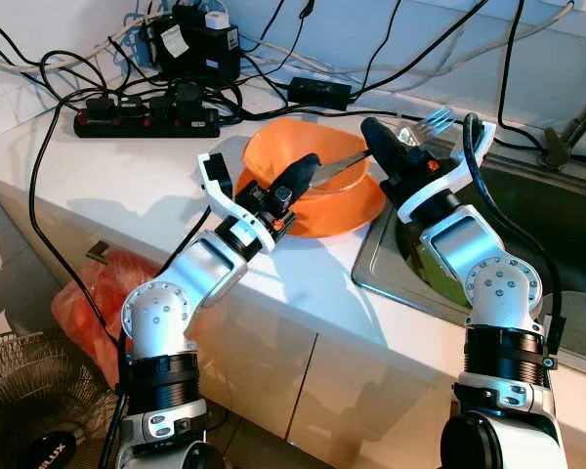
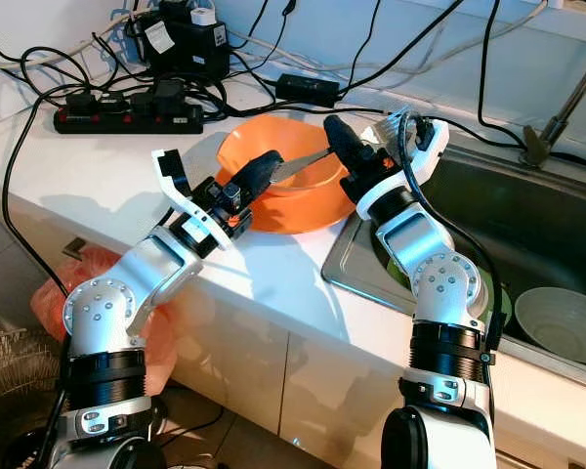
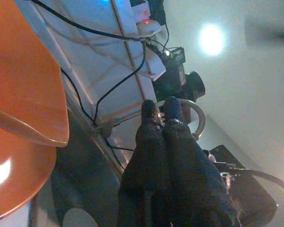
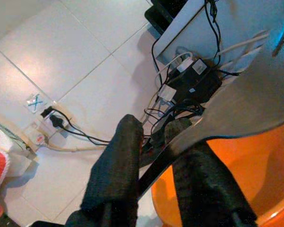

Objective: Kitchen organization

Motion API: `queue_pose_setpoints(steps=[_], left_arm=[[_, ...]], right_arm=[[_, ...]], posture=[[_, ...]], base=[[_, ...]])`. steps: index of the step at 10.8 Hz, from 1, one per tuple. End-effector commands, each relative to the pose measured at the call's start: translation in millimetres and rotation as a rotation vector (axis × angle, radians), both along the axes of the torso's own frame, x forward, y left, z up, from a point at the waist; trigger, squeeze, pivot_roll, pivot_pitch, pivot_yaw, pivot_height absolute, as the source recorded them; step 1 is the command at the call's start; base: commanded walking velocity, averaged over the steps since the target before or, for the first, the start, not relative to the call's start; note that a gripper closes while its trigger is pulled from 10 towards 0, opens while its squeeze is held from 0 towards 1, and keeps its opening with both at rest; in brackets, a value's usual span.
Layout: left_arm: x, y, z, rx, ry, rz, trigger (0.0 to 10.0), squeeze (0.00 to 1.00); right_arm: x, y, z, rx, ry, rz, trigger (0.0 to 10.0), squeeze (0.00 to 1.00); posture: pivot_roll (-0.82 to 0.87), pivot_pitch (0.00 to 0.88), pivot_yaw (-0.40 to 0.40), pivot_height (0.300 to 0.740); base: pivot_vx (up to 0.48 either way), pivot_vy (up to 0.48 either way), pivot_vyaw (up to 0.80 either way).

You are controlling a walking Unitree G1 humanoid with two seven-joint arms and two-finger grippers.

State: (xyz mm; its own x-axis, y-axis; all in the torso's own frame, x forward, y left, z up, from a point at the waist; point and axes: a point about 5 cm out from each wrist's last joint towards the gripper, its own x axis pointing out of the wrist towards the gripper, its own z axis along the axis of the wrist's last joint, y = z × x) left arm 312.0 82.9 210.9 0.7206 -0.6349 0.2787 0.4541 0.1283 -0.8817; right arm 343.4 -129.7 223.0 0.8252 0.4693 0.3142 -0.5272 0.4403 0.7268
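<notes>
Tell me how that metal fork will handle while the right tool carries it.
The fork looks rigid metal, so it probably won't flex. The right tool pinches it along the thin handle with the tines overhanging, so it may pivot. Its shiny surface could slip between the fingers. The left tool rests shut on the handle's end by the orange bowl.

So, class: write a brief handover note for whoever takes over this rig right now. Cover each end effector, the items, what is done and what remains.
Right end effector: shut on the silver metal fork, tines up, handle reaching over the orange plastic bowls.
Left end effector: fingers together, holding the end of the fork's handle, resting at the bowls' near rim.
Bowls stand stacked on the white countertop beside the steel sink; a pale round bowl lies in the sink.
Done: fork picked up.
Left: probably placing the fork, then sorting the bowls.
</notes>
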Motion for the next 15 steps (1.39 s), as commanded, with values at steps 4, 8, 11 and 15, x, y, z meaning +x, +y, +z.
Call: queue_pose_setpoints(steps=[4, 8, 11, 15], left_arm=[[0.2, -1.9, 4, 0.025, -0.034, -0.003, 10.0, 0.00], [2.3, -3.4, 7, 0.082, -0.050, 0.014, 10.0, 1.00], [1.3, -6.6, 8, 0.123, -0.072, 0.011, 10.0, 1.00], [-5.9, -12.8, 7, 0.267, -0.141, -0.046, 10.0, 1.00]], right_arm=[[4.2, -2.5, 4, 0.011, 0.005, -0.021, 0.0, 0.00], [8.9, -6.8, 3, 0.027, 0.028, -0.067, 0.0, 0.00], [15.3, -20.2, -1, 0.035, 0.071, -0.171, 0.0, 0.00], [27.6, -65.8, -3, 0.011, 0.137, -0.456, 0.0, 0.00]], posture=[[0.07, 0.004, -0.038, 0.740], [0.07, 0.001, -0.031, 0.740], [0.07, 0.001, -0.030, 0.740], [0.07, 0.000, -0.028, 0.740]], base=[[0.000, 0.000, 0.00], [0.000, 0.000, 0.00], [0.000, 0.000, 0.00], [0.000, 0.000, 0.00]])
